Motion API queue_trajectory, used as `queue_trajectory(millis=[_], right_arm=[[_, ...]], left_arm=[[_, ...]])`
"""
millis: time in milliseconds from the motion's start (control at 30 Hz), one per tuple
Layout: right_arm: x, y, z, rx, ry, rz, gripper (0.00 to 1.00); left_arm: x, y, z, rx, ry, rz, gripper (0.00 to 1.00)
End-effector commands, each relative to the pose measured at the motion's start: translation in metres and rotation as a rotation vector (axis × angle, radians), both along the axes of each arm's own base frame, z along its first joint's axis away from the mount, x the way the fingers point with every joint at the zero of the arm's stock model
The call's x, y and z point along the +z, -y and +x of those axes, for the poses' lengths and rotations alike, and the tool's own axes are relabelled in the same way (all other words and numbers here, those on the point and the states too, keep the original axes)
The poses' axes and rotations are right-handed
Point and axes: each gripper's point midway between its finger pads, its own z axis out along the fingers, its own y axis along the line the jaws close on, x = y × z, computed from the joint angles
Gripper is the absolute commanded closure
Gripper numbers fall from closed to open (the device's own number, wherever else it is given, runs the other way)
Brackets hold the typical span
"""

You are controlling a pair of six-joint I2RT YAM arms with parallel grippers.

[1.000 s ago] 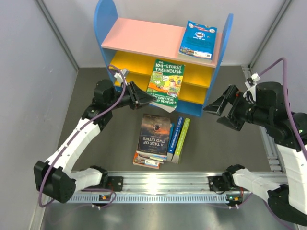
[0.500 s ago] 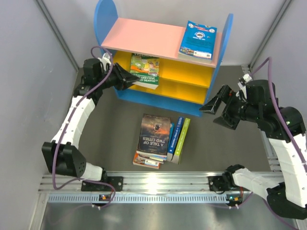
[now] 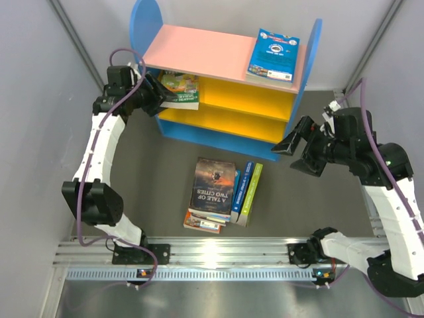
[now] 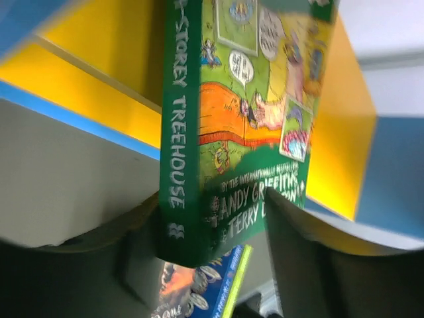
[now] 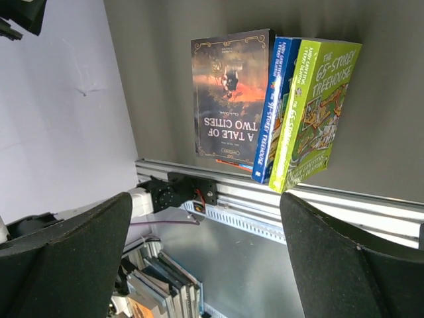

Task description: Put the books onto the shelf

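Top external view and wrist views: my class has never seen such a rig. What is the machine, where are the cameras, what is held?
Two robot arms, left arm and right arm, are bolted at the table's near edge. The wide picture looks down from above; the others come from a camera on each wrist. The shelf stands opposite, a blue book on top. A pile of books lies on the table. The left end effector has a green book between its fingers at the middle board; whether gripped is unclear. The right end effector is open, empty.
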Motion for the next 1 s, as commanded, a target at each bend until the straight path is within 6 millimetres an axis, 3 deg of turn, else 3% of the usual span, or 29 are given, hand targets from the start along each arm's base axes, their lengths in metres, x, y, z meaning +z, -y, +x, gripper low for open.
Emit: queue_trajectory(millis=[0,33,100,300,467,633,667,733,767,800,967], right_arm=[[0.010,-0.004,0.011,0.016,0.051,0.020,0.08],[0.009,-0.005,0.011,0.019,0.048,0.021,0.09],[0.008,-0.005,0.013,0.023,0.046,0.018,0.08],[0.006,-0.009,0.017,0.045,0.041,0.017,0.09],[0.004,-0.011,0.018,0.058,0.039,0.015,0.09],[0.001,-0.009,0.015,0.062,0.041,0.006,0.09],[0.000,-0.008,0.015,0.063,0.042,0.005,0.08],[-0.004,-0.008,0.014,0.065,0.036,0.004,0.09],[-0.005,-0.008,0.014,0.065,0.035,0.004,0.09],[-0.007,-0.008,0.014,0.067,0.033,0.005,0.09],[-0.007,-0.008,0.015,0.067,0.040,0.003,0.09]], left_arm=[[0.012,-0.024,0.008,0.084,0.044,0.100,0.33],[0.017,-0.026,0.005,0.089,0.055,0.106,0.30],[0.019,-0.031,0.003,0.107,0.063,0.130,0.07],[0.033,-0.046,-0.010,0.162,0.086,0.202,0.07],[0.043,-0.039,-0.026,0.130,0.097,0.170,0.17],[0.070,-0.041,-0.058,0.114,0.208,0.202,0.17],[0.076,-0.040,-0.063,0.106,0.230,0.199,0.19],[0.080,-0.035,-0.072,0.079,0.253,0.180,0.57],[0.080,-0.028,-0.076,0.049,0.250,0.152,0.72],[0.070,-0.025,-0.078,0.033,0.225,0.141,1.00],[0.029,-0.003,-0.084,-0.047,0.148,0.111,1.00]])
